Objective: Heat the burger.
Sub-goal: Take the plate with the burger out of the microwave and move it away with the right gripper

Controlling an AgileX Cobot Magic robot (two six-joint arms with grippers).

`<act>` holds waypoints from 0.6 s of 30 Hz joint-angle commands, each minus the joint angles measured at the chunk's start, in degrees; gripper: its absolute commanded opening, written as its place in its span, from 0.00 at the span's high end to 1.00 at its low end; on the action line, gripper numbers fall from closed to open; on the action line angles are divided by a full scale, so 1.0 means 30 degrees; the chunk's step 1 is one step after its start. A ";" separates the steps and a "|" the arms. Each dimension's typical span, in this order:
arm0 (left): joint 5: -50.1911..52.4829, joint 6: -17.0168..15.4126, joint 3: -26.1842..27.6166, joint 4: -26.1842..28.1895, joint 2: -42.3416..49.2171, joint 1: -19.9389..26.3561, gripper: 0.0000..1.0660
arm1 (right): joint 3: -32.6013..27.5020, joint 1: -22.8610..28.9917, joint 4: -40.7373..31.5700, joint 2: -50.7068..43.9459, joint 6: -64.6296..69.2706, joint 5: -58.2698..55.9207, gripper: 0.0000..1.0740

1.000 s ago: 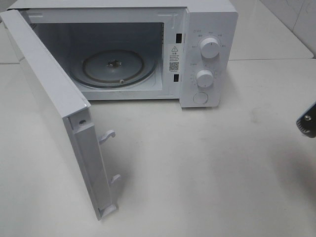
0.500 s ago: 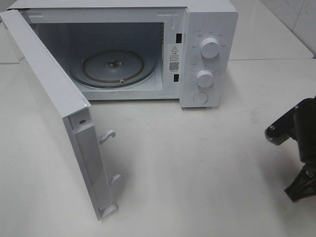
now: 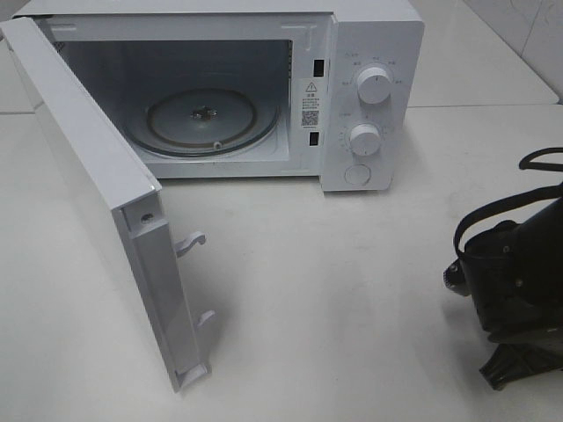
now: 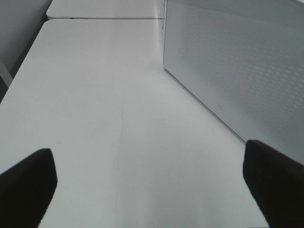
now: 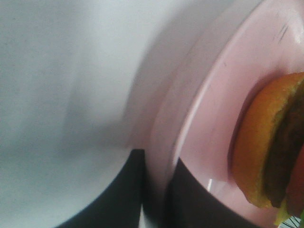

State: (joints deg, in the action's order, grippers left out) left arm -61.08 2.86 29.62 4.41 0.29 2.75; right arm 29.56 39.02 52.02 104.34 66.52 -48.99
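Burger [image 5: 273, 142] sits on pink plate [image 5: 213, 109]; right fingers [image 5: 154, 194] pinch the plate rim, at the worktop's [image 3: 352, 290] right edge. Open microwave [image 3: 211, 123] lies far left-forward. Left fingers [image 4: 152, 185] spread wide, empty.

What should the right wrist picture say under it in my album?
Fingers pinch the pink plate's rim, burger riding on it.

1. Right arm [image 3: 515, 281], seen from the high camera: matte black, bulky rounded housing, with a thin black cable looping above it.
2. Left fingers [image 4: 26, 185], wrist view: two dark, blunt, matte black tips.
3. Right fingers [image 5: 126, 190], wrist view: black, smooth, tapering to narrow edges; no markings or screws can be made out.
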 commanded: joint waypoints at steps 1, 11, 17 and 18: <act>-0.0076 -0.0076 -0.0019 0.0038 0.0363 0.0038 0.06 | 0.0019 -0.0057 0.0707 0.0917 0.0267 -0.0382 0.90; -0.0076 -0.0076 -0.0019 0.0038 0.0363 0.0038 0.06 | 0.0019 -0.0057 0.0573 0.1184 0.0153 0.0535 0.73; -0.0076 -0.0076 -0.0019 0.0038 0.0363 0.0038 0.06 | 0.0019 -0.0057 -0.0172 0.0306 -0.0611 0.0535 0.53; -0.0076 -0.0076 -0.0019 0.0038 0.0363 0.0038 0.06 | 0.0019 -0.0057 -0.0172 0.0306 -0.0611 0.0535 0.53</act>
State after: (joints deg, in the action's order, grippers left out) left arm -61.08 2.86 29.62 4.41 0.29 2.75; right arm 29.62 39.02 51.74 105.54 65.20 -47.33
